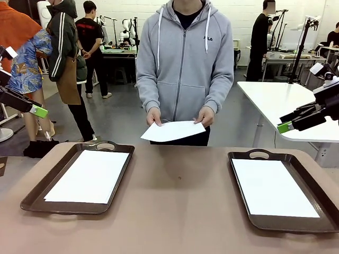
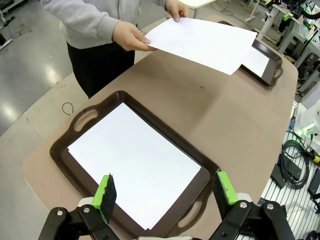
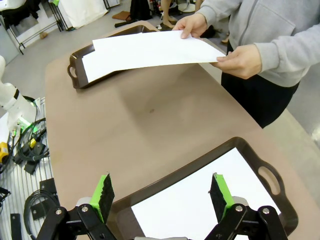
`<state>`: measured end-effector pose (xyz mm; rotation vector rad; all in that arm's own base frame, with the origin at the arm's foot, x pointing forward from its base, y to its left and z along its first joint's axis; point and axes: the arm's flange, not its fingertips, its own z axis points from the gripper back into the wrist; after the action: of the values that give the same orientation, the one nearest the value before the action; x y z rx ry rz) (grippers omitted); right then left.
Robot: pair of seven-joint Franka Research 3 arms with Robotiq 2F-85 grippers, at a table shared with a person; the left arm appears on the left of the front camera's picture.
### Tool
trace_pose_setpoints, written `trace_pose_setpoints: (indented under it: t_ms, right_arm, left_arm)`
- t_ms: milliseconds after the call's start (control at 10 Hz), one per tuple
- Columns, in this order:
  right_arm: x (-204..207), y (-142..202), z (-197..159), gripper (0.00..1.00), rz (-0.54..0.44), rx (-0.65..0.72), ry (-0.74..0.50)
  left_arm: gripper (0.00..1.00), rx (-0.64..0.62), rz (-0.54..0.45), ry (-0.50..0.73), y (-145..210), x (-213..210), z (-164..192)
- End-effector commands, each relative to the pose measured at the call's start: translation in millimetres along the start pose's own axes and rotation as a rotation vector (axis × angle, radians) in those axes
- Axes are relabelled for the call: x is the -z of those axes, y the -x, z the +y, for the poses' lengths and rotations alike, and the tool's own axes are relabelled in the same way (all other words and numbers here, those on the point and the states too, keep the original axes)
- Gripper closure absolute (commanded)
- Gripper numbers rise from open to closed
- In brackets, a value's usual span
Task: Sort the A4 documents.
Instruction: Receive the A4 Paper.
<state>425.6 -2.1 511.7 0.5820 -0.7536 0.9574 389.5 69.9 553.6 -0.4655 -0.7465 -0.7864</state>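
A person at the far side holds a white A4 sheet [image 1: 174, 130] in both hands above the table's far edge; the same sheet [image 2: 202, 42] [image 3: 150, 49] appears in both wrist views. Another sheet [image 1: 88, 176] [image 2: 135, 162] lies in the left brown tray [image 1: 33, 194] [image 2: 62, 152]. A third sheet [image 1: 273, 188] [image 3: 200, 202] lies in the right brown tray [image 1: 238, 156] [image 3: 277, 200]. My left gripper [image 1: 38, 111] [image 2: 162, 192] hangs open, high above the left tray's near end. My right gripper [image 1: 285, 127] [image 3: 159, 192] hangs open, high over the right tray.
The brown tabletop [image 1: 180, 201] between the trays is bare. A white table [image 1: 280, 100] stands at the back right. Several people stand in the room behind. Cables [image 3: 27, 145] lie on the floor beside the table.
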Motion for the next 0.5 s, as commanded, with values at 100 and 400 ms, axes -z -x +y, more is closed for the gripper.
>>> trace_pose_setpoints:
  t_ms: [100, 400]
  right_arm:
    - [0.0, -0.1, 0.6, 0.00, -0.001, -0.002, -0.001]
    - [0.0, -0.1, 0.6, 0.00, -0.001, -0.002, -0.001]
  left_arm:
    - [0.00, 0.013, -0.005, 0.005, 1.5, 0.1, -0.3]
    - [0.00, 0.013, -0.005, 0.005, 1.5, 0.1, -0.3]
